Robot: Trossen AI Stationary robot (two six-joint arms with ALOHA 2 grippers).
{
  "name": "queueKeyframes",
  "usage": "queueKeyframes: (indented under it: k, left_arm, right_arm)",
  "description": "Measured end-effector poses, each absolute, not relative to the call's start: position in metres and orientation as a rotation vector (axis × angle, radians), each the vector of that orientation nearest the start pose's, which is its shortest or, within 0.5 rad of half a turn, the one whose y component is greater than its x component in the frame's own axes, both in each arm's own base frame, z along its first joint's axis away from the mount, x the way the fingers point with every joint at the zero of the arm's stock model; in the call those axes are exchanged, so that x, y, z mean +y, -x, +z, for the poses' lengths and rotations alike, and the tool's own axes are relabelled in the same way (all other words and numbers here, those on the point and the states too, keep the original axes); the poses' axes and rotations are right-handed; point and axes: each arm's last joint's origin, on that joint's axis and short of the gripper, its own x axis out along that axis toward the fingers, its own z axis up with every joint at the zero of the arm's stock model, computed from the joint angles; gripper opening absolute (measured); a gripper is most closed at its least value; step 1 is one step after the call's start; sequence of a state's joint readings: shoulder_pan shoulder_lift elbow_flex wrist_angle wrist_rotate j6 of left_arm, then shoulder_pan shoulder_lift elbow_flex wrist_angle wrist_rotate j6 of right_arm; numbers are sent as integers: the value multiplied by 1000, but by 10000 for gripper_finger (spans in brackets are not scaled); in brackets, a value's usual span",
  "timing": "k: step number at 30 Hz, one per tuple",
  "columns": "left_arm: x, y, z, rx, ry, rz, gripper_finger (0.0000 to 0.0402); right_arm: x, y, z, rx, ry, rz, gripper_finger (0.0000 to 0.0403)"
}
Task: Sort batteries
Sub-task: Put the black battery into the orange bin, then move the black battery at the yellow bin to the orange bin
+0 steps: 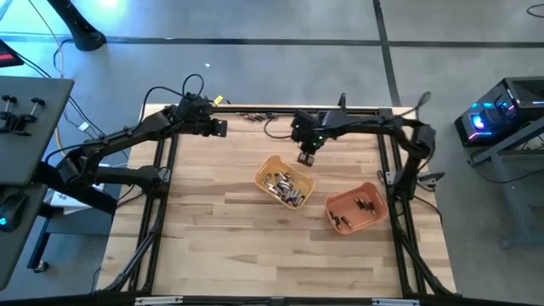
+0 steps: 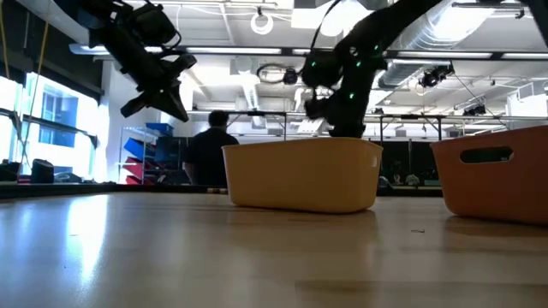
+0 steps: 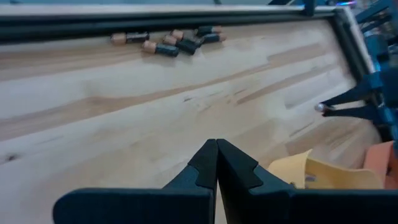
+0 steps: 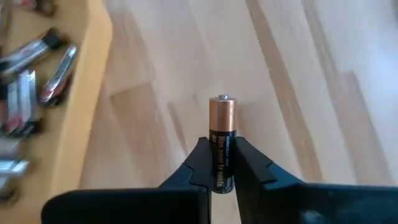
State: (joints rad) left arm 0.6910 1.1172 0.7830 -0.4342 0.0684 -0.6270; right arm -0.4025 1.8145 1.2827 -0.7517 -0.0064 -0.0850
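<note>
My right gripper [image 4: 222,146] is shut on a black-and-copper battery [image 4: 222,115] and hangs over bare wood just past the far right corner of the yellow tray [image 1: 274,159]. That tray holds several silvery batteries [image 4: 43,68]. To its right, the orange tray [image 1: 374,190] holds several dark ones [image 1: 364,204]. A small pile of coppery-dark batteries [image 3: 177,42] lies on the table along the far edge. My left gripper [image 3: 216,149] is shut on nothing and hovers above the far left part of the table [image 1: 217,127]. My right gripper pinches the battery's black lower body [image 4: 222,163] between its two fingers. The fingers point steeply down from above and lie along the battery. The copper end with its small nub [image 4: 222,98] sticks out past the fingertips. The battery is lifted clear of the table.
Black frame rails [image 1: 161,170] run along the table's left, right and far sides. Bare wood [image 1: 255,246] stretches across the near half of the table. In the low view a person [image 2: 210,145] is in the room behind the table.
</note>
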Motion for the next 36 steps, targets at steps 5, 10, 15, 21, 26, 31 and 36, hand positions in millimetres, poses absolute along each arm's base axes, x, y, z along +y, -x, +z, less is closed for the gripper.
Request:
queueKeyframes:
  k: [5, 10, 15, 21, 26, 31, 36]
  left_arm:
    - [145, -179, 255, 451, 848, 784, 0]
    - [153, -187, 256, 389, 836, 739, 0]
    - [165, -204, 244, 372, 875, 595, 0]
    - [180, -224, 240, 391, 892, 543, 0]
    - [190, -237, 249, 395, 817, 508, 0]
    - [197, -244, 255, 389, 802, 508, 0]
    - [202, -242, 260, 400, 804, 525, 0]
  right_arm:
    - [-125, -295, 226, 1281, -320, -343, 19]
    - [-86, -260, 245, 1261, -496, -325, 19]
    - [-26, -220, 241, 1294, -723, -344, 19]
    - [32, -198, 242, 1311, -862, -364, 19]
    - [55, -190, 226, 1384, -878, -434, 32]
    - [55, -188, 206, 1448, -947, -450, 134]
    - [49, -187, 214, 1481, -839, -381, 231]
